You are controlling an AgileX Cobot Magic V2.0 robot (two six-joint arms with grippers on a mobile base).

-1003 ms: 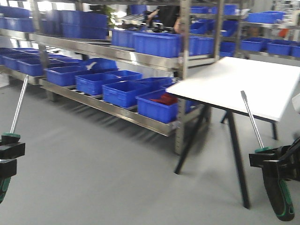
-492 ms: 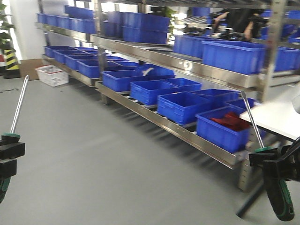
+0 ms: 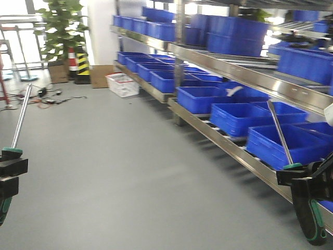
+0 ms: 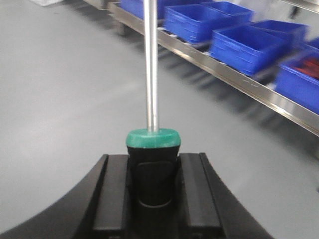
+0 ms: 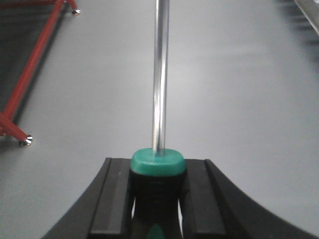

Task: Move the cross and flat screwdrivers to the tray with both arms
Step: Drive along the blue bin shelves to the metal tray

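My left gripper (image 3: 7,167) is shut on the black-and-green handle of a screwdriver (image 3: 21,117) whose steel shaft points up; its tip is too small to tell. In the left wrist view the jaws (image 4: 152,162) clamp that handle (image 4: 152,142) on both sides. My right gripper (image 3: 301,179) is shut on a second black-and-green screwdriver (image 3: 280,133) with a flat-looking tip, shaft up and leaning left. In the right wrist view the gripper (image 5: 157,169) holds the handle below its green collar (image 5: 158,162). No tray is in view.
A long steel rack (image 3: 229,143) with several blue bins (image 3: 237,114) runs along the right. At the back left stand a potted plant (image 3: 60,26), a striped bollard (image 3: 82,65) and a white crate (image 3: 123,84). Cables (image 3: 44,96) lie on the grey floor. A red frame (image 5: 30,64) shows at the right wrist view's left.
The whole scene has swung: the white table has gone out of view on the right and the rack has slid right. Both grippers keep their screwdrivers in the same pose.
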